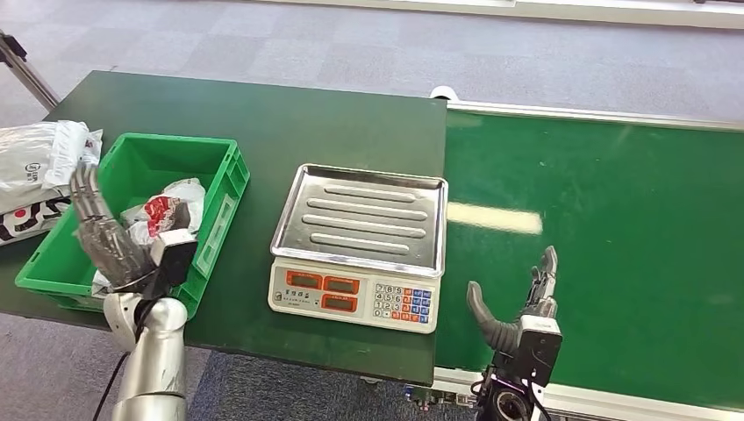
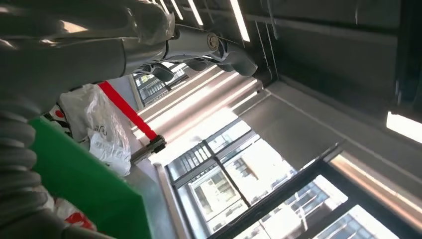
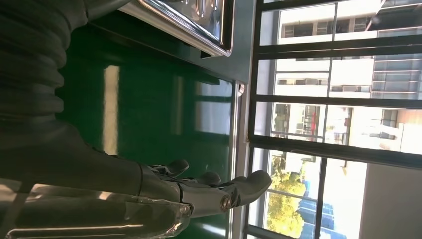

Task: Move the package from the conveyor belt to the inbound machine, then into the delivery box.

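Already the package [image 1: 167, 213], a crumpled white bag with red print, is seen lying inside the green delivery box [image 1: 224, 189], which stands on the dark green counter [image 1: 333, 123] to the left of the scale. The left hand [image 1: 105, 232] is raised over the box's near left part, just beside the package and apart from it, fingers spread and nothing held. The scale [image 1: 360, 237], with its bare steel tray, is set between the box and the conveyor belt [image 1: 614, 219]. The right hand [image 1: 518, 307] is held over the belt's near edge, to the right of the scale, fingers apart and nothing grasped. More white bags [image 1: 39, 171] are piled left of the box.
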You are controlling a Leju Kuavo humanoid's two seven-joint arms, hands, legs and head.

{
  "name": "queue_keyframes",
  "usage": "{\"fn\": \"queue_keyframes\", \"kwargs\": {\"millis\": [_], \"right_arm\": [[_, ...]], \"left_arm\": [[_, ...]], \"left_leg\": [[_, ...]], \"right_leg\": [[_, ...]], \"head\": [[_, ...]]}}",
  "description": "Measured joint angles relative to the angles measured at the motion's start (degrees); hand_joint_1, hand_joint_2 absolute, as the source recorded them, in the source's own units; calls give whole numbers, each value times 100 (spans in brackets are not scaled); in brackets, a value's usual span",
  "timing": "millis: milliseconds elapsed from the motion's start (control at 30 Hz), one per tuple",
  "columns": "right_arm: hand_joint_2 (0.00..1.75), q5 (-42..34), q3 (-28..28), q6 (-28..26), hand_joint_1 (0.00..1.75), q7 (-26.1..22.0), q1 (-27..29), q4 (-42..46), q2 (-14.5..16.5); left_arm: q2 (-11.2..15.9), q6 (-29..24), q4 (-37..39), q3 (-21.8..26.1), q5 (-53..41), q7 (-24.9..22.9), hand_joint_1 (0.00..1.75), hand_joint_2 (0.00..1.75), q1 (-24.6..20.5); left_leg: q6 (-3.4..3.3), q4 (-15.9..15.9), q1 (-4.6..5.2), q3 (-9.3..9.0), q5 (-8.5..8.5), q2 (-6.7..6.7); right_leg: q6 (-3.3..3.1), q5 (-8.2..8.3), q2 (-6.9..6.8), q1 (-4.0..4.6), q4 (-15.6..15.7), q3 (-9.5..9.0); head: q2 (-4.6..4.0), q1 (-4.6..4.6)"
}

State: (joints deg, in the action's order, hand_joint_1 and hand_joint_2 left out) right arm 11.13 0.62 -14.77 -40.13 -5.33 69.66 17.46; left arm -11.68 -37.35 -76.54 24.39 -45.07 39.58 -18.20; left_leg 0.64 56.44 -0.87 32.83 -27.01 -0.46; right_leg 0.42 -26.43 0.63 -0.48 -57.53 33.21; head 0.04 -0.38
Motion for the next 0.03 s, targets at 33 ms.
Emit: {"fn": "queue_keyframes", "kwargs": {"millis": [33], "right_arm": [[175, -14, -15, -10, 0, 0, -5, 0, 0]], "left_arm": [[-32, 0, -143, -24, 123, 11, 0, 0, 54]], "left_leg": [[1, 0, 0, 0, -1, 1]], "right_leg": [[0, 0, 1, 0, 0, 1]], "head": [[0, -1]]}}
